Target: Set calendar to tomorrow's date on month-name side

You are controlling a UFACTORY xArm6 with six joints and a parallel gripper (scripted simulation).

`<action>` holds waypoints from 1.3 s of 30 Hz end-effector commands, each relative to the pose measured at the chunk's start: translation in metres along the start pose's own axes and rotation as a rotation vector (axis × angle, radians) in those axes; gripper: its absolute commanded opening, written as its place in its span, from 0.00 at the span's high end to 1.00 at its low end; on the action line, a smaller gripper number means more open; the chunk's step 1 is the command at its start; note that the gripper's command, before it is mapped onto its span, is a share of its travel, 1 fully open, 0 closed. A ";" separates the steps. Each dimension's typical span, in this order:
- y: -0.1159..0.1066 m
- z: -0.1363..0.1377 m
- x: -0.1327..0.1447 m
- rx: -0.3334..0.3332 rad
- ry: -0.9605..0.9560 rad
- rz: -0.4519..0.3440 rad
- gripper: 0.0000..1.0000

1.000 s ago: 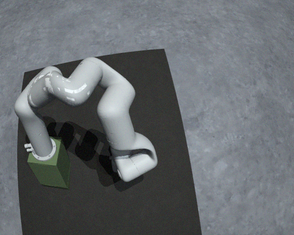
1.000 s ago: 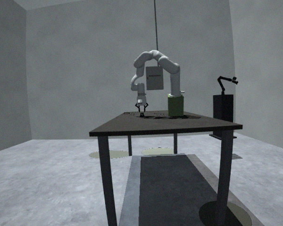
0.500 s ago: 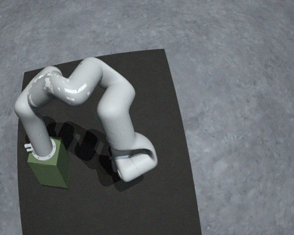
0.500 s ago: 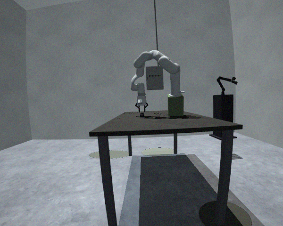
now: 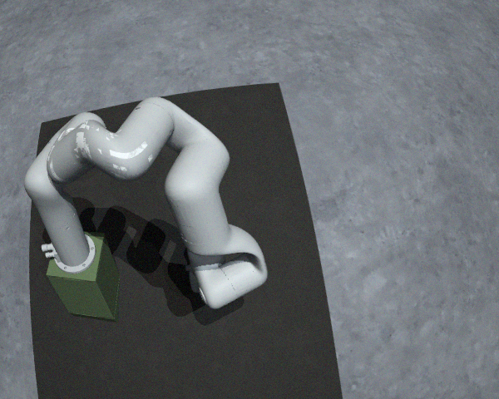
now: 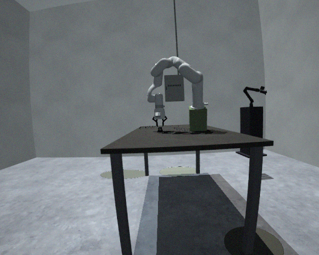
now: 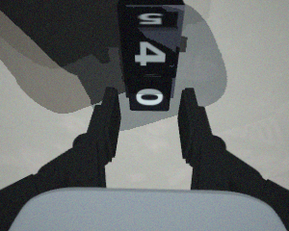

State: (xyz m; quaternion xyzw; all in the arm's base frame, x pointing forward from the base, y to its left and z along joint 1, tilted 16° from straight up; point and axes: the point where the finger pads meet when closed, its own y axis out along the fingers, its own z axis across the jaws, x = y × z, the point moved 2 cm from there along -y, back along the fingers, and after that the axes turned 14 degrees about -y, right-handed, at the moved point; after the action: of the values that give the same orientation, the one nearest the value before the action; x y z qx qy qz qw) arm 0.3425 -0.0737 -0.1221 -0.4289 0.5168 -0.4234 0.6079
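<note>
My gripper (image 7: 149,102) (image 6: 159,122) points straight down, just above the table. Its fingers stand half apart, one on each side of a dark cube (image 7: 144,58). A narrow gap shows between each fingertip and the cube, so the fingers hold nothing. The cube's faces show white digits: a 0 nearest me, a 4 above it and a 5 on its side beyond that. I cannot tell whether the 5 belongs to a second cube. In the exterior view the cube (image 6: 160,129) is a small dark thing under the fingers. In the top view the arm's wrist (image 5: 230,274) hides gripper and cube. I cannot make out the tray.
The arm stands on a green pedestal (image 5: 84,283) (image 6: 198,119) near one edge of the dark table (image 5: 263,343) (image 6: 181,141). A white panel (image 6: 174,87) hangs on a rod behind the arm. A black stand (image 6: 251,120) with a small arm stands off the table to the right.
</note>
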 end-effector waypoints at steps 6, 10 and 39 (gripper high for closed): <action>0.005 0.001 0.001 0.002 0.000 -0.001 0.51; 0.012 0.001 0.001 0.002 0.000 -0.001 0.51; 0.027 0.001 0.001 0.002 0.000 -0.001 0.51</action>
State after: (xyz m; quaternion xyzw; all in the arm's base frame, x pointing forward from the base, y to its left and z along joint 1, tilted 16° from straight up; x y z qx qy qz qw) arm 0.3445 -0.0660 -0.1490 -0.4290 0.5168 -0.4235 0.6079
